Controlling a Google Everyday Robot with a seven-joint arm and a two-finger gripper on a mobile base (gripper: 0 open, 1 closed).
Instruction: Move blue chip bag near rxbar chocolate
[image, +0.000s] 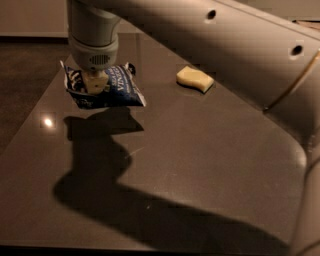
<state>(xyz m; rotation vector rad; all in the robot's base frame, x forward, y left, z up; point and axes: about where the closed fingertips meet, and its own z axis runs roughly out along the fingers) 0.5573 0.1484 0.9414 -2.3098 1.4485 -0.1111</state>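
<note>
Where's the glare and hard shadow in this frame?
Camera view: dim overall; one small glare spot on the table at left. The gripper, shut on the blue chip bag at upper left, and the arm throw a hard shadow toward the front; the sponge is unshaded.

Dark table (200, 165) with sponge (194, 79) (pincer (95, 82) above)

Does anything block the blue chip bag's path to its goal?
Nothing visible does. The pincer holds the blue chip bag clear of the table; the sponge lies apart to the right. The rxbar chocolate is partly in view behind the bag.
</note>
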